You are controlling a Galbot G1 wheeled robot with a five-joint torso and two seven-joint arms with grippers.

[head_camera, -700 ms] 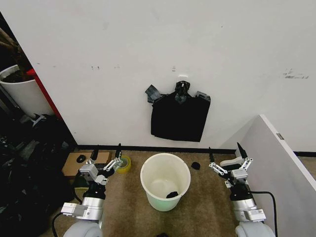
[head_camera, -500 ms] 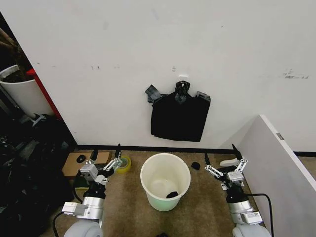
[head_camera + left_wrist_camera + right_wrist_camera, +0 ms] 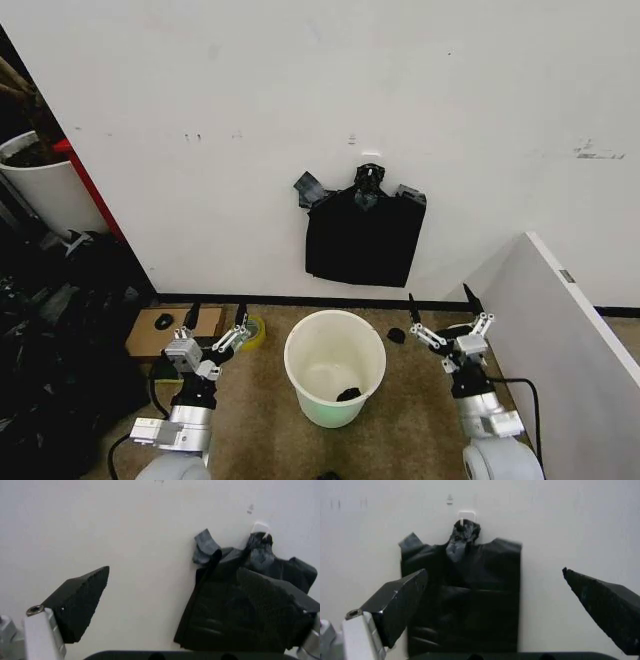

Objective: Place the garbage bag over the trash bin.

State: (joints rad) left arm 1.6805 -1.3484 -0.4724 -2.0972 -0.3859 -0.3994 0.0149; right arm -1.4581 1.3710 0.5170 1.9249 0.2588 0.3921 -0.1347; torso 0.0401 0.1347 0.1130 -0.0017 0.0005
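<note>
The trash bin point(image 3: 335, 368), a round cream-white bucket, stands on the brown floor by the wall between my two arms. A small black scrap point(image 3: 348, 393) lies inside it. No loose garbage bag is in view. A flat black bundle point(image 3: 364, 238) with a knotted top hangs from a white hook on the wall above the bin, and also appears as the black bundle point(image 3: 240, 607) and the black bundle point(image 3: 465, 600) in the wrist views. My left gripper point(image 3: 216, 318) is open, left of the bin. My right gripper point(image 3: 440, 303) is open, right of it. Both point at the wall.
A white plant pot and a heap of dark bags point(image 3: 60, 330) fill the left side. A cardboard box point(image 3: 165, 330) and a yellow tape roll point(image 3: 252, 330) lie behind my left gripper. A white panel point(image 3: 570, 330) slants along the right. A small black object point(image 3: 397, 335) lies on the floor.
My right gripper has moved left toward the bin and a little farther toward the wall. The left gripper has sunk slightly. The bin and bundle have not moved.
</note>
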